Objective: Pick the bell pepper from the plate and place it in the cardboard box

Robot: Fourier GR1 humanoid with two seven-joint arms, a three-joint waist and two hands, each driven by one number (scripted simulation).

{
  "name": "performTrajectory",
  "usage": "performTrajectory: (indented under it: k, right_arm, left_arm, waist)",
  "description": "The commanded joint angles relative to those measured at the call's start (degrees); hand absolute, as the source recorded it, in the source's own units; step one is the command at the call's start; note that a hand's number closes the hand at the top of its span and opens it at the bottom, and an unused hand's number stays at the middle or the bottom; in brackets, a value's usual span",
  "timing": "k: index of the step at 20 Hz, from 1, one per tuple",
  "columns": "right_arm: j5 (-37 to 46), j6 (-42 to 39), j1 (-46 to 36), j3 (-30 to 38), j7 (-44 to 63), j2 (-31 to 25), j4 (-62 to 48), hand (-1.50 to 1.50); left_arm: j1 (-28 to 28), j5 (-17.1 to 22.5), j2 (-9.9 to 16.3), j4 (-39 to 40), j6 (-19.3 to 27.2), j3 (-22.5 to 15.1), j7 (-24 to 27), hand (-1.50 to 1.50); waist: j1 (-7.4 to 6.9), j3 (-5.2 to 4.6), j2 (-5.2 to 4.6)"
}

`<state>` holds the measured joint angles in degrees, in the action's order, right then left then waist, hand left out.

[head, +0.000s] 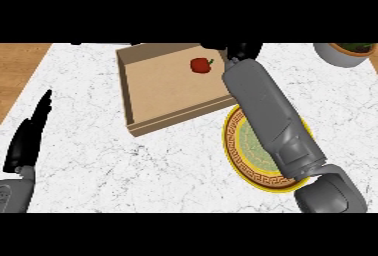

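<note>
White marble counter with thin grey veining fills most of the head view, and a strip of wooden floor shows past its left edge.

Next in size is the cardboard box, a shallow open tray with low walls that lies at a slight angle on the upper middle of the counter. The red bell pepper with its small green stem rests on the box floor near the far right corner, apart from the walls.

The right forearm is a long grey limb running from the lower right up toward the box's right side. It crosses over the plate, a round dish with a yellow patterned rim and a greenish centre, just right of the box's near corner; nothing shows on its visible part. The right hand is at the box's far right corner, just beside the pepper but not touching it; only a dark part of it shows at the view's top, and I cannot tell how its fingers are set.

At the left edge, the left hand rests with straight black fingers pointing up, holding nothing.

A grey pot with green leaves sits in the top right corner.
</note>
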<state>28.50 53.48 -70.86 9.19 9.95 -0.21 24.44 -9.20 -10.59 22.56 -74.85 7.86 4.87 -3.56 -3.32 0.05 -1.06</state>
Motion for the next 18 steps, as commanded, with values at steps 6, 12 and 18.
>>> performTrajectory:
  k: [6,12,18]
  right_arm:
    - [-3.0,-2.9,13.2,-0.3,-2.6,-2.1,12.8,-1.5]
    - [-2.4,-11.7,27.6,-5.0,1.7,-7.5,30.9,-1.5]
    - [-1.5,-22.0,42.8,-10.5,11.5,-11.4,52.2,-1.5]
  left_arm:
    - [3.0,-0.2,0.0,0.3,0.4,2.4,0.3,0.0]
    - [7.2,0.6,0.3,-2.0,-0.3,3.9,1.1,0.0]
    - [6.6,-0.2,0.0,-3.6,0.1,3.8,-0.5,0.0]
  waist:
    - [4.19,-0.06,1.46]
    - [5.24,-0.08,1.93]
    - [5.48,-0.1,1.86]
